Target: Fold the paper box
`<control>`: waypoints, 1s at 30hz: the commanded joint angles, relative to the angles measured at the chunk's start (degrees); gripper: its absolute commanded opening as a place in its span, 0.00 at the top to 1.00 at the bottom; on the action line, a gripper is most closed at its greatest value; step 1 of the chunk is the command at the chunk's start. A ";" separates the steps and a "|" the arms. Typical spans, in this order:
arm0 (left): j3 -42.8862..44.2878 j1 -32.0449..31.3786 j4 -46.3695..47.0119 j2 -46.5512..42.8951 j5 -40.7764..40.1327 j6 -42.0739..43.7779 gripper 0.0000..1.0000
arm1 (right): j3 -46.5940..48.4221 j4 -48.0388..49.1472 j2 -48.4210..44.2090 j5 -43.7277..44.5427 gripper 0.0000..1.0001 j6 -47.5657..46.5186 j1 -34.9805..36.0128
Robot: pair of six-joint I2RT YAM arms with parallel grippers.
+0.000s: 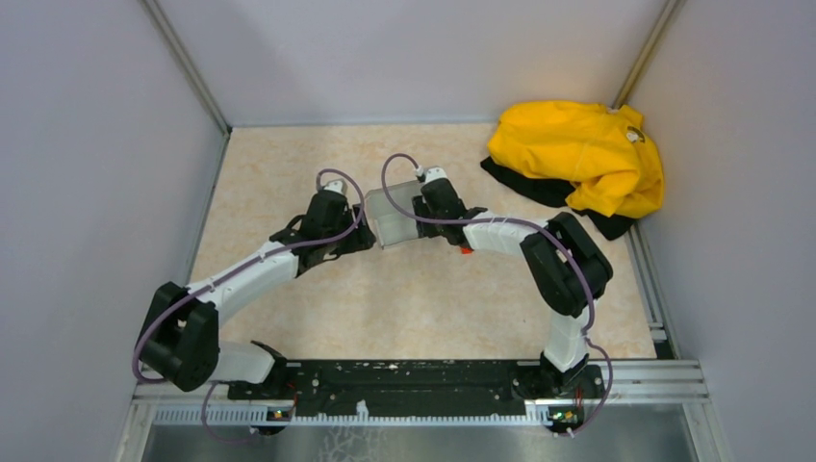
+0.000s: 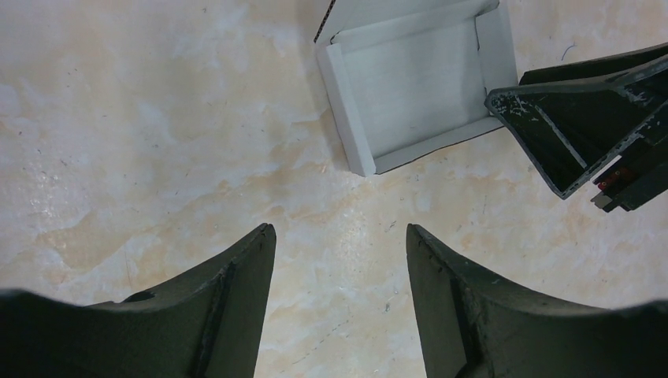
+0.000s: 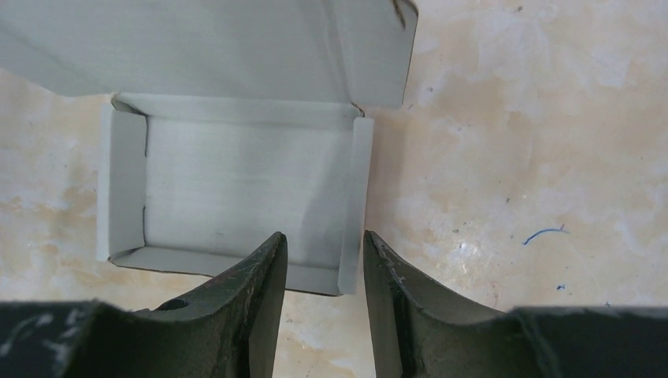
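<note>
right fingers [image 3: 254, 303] astride one wall of the paper box [image 3: 236, 185]

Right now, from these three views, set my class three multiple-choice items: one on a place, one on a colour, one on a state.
1. Where does the yellow garment lie?
A. at the far right corner of the table
B. between the two arms
C. beside the left arm's base

2. What colour is the paper box?
A. red
B. pale grey-white
C. blue

3. How is the left tool?
A. shut on the box
B. open, holding nothing
C. out of view

Answers: 1 A, it is heaped by the far right walls; 2 B, both wrist views show that; 3 B, bare table shows between its fingers.
</note>
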 commanded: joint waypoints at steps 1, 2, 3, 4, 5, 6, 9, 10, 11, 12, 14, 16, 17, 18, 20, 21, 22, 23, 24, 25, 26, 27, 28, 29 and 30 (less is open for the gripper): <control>-0.87 0.40 2.12 1.04 -0.73 -0.56 0.32 | -1.62 4.21 -1.51 -0.04 0.60 0.26 -0.22; -0.88 0.36 2.33 1.21 -0.91 -0.49 0.32 | -1.06 3.62 -1.18 -0.12 0.60 0.10 -0.23; -0.84 0.36 2.59 1.61 -1.08 -0.45 0.32 | -0.38 2.81 -0.55 -0.27 0.60 0.10 -0.21; -0.79 0.37 3.01 1.98 -1.07 -0.35 0.32 | 0.12 2.52 -0.05 -0.63 0.60 0.04 -0.19; -0.63 0.38 3.25 2.63 -1.03 -0.31 0.32 | 0.45 2.38 0.29 -0.98 0.60 0.11 -0.25; -0.31 0.37 3.27 3.18 -0.93 -0.40 0.32 | 0.47 2.49 0.48 -1.33 0.60 0.19 -0.25; 0.35 0.41 3.95 4.79 -1.22 -0.17 0.33 | -0.61 3.15 -0.08 -2.83 0.61 0.80 -0.06; 0.63 0.40 4.24 5.27 -1.52 0.08 0.33 | -1.32 3.56 -0.61 -3.14 0.61 1.14 0.13; 1.07 0.36 4.36 5.78 -1.90 0.36 0.33 | -2.24 4.11 -1.14 -3.40 0.61 1.52 0.33; 1.28 0.38 4.61 6.47 -2.18 0.61 0.34 | -2.98 4.58 -1.61 -3.82 0.61 1.90 0.67; 2.43 0.36 4.76 7.92 -2.79 1.18 0.34 | -4.50 5.26 -2.29 -4.69 0.61 2.87 1.29; 3.47 0.37 4.85 9.41 -3.37 1.76 0.34 | -5.60 5.94 -2.82 -5.67 0.62 3.66 2.05; 4.01 0.49 4.81 10.12 -3.82 2.09 0.34 | -6.30 6.34 -3.26 -6.27 0.62 4.10 2.45; 4.48 0.49 4.75 10.68 -4.42 2.42 0.34 | -7.15 7.07 -3.83 -7.05 0.62 4.54 2.76; 5.43 0.94 4.76 11.83 -5.39 3.17 0.34 | -8.88 8.31 -5.86 -7.55 0.62 5.50 3.38; 5.97 1.23 4.67 12.24 -5.64 3.42 0.34 | -10.14 9.34 -6.94 -8.91 0.62 5.75 3.48; 6.41 1.54 4.87 12.76 -5.56 3.75 0.35 | -11.35 10.35 -8.20 -9.33 0.62 6.03 3.59; 6.92 1.58 4.96 13.29 -5.34 4.14 0.37 | -12.04 10.37 -9.23 -9.41 0.62 6.16 3.67; 7.71 1.73 4.45 13.90 -5.30 4.47 0.40 | -12.37 9.68 -10.18 -9.13 0.62 6.14 3.68; 8.45 1.75 3.75 14.63 -5.42 4.62 0.43 | -12.57 8.98 -11.26 -8.66 0.62 6.02 3.64; 9.18 1.73 2.77 15.10 -5.36 4.75 0.46 | -12.83 8.11 -12.28 -8.11 0.62 5.93 3.68; 9.80 1.72 1.90 15.28 -5.10 4.66 0.48 | -13.06 7.21 -13.45 -7.24 0.62 5.88 3.67; 9.84 1.71 1.17 15.03 -4.99 4.65 0.49 | -13.09 6.25 -14.47 -5.94 0.61 5.69 3.61; 9.52 1.69 0.55 14.61 -4.89 4.53 0.50 | -13.04 5.63 -15.23 -5.36 0.61 5.51 3.60; 9.09 1.74 0.02 13.82 -4.88 4.37 0.50 | -12.70 4.97 -15.64 -5.35 0.61 5.28 3.59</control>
